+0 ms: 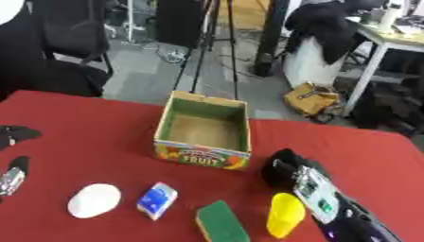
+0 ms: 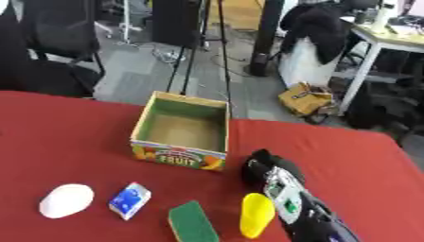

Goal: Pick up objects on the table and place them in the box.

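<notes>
- Left eye view: yellow cup (image 1: 285,215) lies near the table's (image 1: 99,127) front edge, just beside the right hand (image 1: 286,171); probably light, stiff, slick, so take it round the body. Whether that hand's fingers are spread, I cannot tell. Left hand (image 1: 15,134) shows at the left edge, fingers unclear
- Right eye view: box (image 2: 145,123) stands open, apparently empty; sponge (image 2: 193,222), blue packet (image 2: 130,200) and white disc (image 2: 66,200) wait outside

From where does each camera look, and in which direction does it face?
Left eye view: robot's head, looking down at the red table; shows the right hand and the left hand at the left edge.
Right eye view: same head, set slightly right; only the right hand shows.
Both share the box, yellow object and green sponge.
</notes>
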### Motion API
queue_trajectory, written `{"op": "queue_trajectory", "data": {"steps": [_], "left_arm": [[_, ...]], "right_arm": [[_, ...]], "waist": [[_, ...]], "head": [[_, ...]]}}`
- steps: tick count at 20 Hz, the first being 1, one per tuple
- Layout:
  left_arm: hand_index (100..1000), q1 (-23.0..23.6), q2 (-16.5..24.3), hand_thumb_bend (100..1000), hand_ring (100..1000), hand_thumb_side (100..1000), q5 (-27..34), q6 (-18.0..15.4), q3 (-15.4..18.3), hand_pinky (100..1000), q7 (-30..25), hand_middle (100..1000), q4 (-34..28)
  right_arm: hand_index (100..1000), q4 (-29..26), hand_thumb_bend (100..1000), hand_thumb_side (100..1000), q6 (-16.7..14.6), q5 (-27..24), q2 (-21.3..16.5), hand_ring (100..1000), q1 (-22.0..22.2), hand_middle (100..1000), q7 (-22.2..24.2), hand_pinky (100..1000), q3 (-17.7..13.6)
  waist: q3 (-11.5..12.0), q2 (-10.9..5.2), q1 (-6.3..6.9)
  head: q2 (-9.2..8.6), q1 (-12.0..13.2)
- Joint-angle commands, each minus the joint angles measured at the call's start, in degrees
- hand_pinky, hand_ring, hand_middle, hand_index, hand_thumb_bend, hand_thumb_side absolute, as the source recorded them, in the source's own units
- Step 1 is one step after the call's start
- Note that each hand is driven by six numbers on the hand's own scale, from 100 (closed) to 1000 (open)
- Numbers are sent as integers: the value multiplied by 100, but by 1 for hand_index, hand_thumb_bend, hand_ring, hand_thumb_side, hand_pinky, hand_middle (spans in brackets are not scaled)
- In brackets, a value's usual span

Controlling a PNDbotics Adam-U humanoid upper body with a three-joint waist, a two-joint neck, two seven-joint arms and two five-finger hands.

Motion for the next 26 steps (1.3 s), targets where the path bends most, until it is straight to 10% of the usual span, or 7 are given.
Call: {"op": "queue_trajectory", "data": {"steps": [1, 15, 26], "left_arm": [[1000, -95, 73, 100, 988, 923, 30, -31, 34, 966, 4, 925, -81], [1000, -138, 66, 100, 987, 909, 77, -59, 40, 960, 12, 923, -81], [1000, -169, 63, 100, 984, 904, 95, -78, 46, 953, 23, 920, -81]], "right_arm": [[804, 39, 356, 826, 56, 178, -168, 839, -80, 636, 12, 780, -22], [789, 151, 257, 507, 63, 612, -197, 825, -106, 633, 495, 718, -28], [735, 226, 214, 419, 126, 972, -239, 752, -113, 578, 829, 609, -45]], "waist": [[6, -77, 69], [30, -55, 62], [31, -28, 62]], "head": [[-34, -10], [-57, -35], [-67, -50]]}}
